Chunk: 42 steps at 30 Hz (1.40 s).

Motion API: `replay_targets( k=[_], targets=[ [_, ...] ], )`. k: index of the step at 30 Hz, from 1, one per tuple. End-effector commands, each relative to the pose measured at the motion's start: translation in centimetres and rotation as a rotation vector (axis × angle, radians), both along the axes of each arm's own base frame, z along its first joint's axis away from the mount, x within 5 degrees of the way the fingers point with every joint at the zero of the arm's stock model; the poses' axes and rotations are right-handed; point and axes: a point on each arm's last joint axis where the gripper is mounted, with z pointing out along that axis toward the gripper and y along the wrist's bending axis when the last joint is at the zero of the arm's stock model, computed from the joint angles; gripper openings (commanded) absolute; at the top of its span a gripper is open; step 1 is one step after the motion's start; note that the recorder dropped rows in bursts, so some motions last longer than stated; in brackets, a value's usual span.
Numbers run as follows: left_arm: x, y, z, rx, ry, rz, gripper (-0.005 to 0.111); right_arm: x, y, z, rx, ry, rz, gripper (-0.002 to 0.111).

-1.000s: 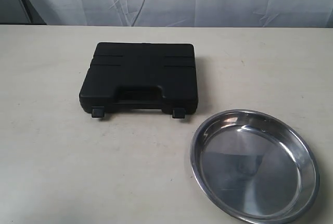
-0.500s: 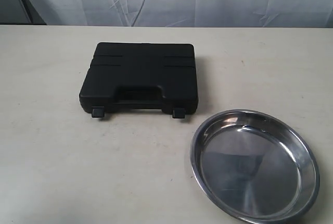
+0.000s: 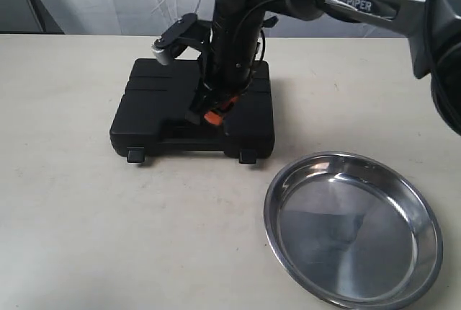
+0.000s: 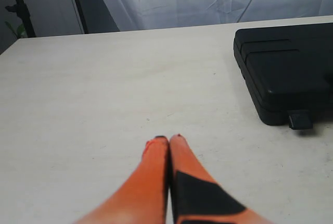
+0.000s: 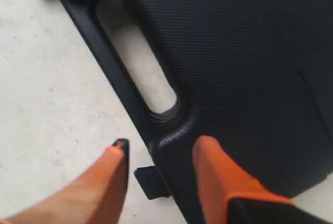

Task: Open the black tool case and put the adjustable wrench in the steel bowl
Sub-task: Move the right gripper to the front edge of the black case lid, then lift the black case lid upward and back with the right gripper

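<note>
The black tool case [image 3: 151, 101] lies closed on the table, handle and two latches [image 3: 247, 156] toward the front. My right gripper [image 3: 205, 117] hangs open over the lid just behind the handle. In the right wrist view the right gripper [image 5: 162, 143] straddles the case's [image 5: 250, 52] front edge, one finger over the lid and the other over the table, with a latch [image 5: 152, 182] between them. My left gripper [image 4: 168, 138] is shut and empty over bare table, apart from the case [image 4: 286, 73]. The steel bowl [image 3: 353, 231] sits empty at front right. No adjustable wrench shows.
The right arm [image 3: 238, 29] reaches in from the upper right and covers the lid's middle. A white curtain [image 3: 108, 0] hangs behind the table's far edge. Bare tabletop [image 3: 108, 238] lies left and in front of the case.
No arm was in the exterior view before; now the right arm has come in from the upper right and stands over the case. Case and bowl have not moved.
</note>
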Motion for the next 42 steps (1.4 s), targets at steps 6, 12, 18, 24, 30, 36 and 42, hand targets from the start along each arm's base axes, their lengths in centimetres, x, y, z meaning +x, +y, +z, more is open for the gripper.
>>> replay_targets(
  k=[6, 12, 18, 24, 30, 36, 42],
  targets=[
    [0.0, 0.0, 0.3, 0.003, -0.020, 0.001, 0.000, -1.0, 2.6, -1.5, 0.039, -0.001, 0.165, 0.049],
    [0.0, 0.0, 0.3, 0.003, -0.022, 0.000, 0.000, -0.9, 3.0, -3.8, 0.017, 0.035, 0.169, 0.049],
    [0.0, 0.0, 0.3, 0.003, -0.022, 0.000, 0.000, -0.3, 3.3, -5.5, 0.012, 0.002, 0.169, 0.049],
    [0.0, 0.0, 0.3, 0.003, -0.022, 0.000, 0.000, 0.0, 3.5, -6.5, 0.013, -0.003, 0.165, 0.044],
    [0.0, 0.0, 0.3, 0.003, -0.022, 0.000, 0.000, 0.0, 3.5, -6.5, 0.013, -0.003, 0.164, 0.000],
    [0.0, 0.0, 0.3, 0.003, -0.022, 0.000, 0.000, -0.2, 3.3, -5.1, 0.020, -0.010, 0.163, 0.000],
    [0.0, 0.0, 0.3, 0.003, -0.022, 0.000, 0.000, -0.7, 3.1, -1.1, 0.079, -0.059, 0.158, 0.000]
  ],
)
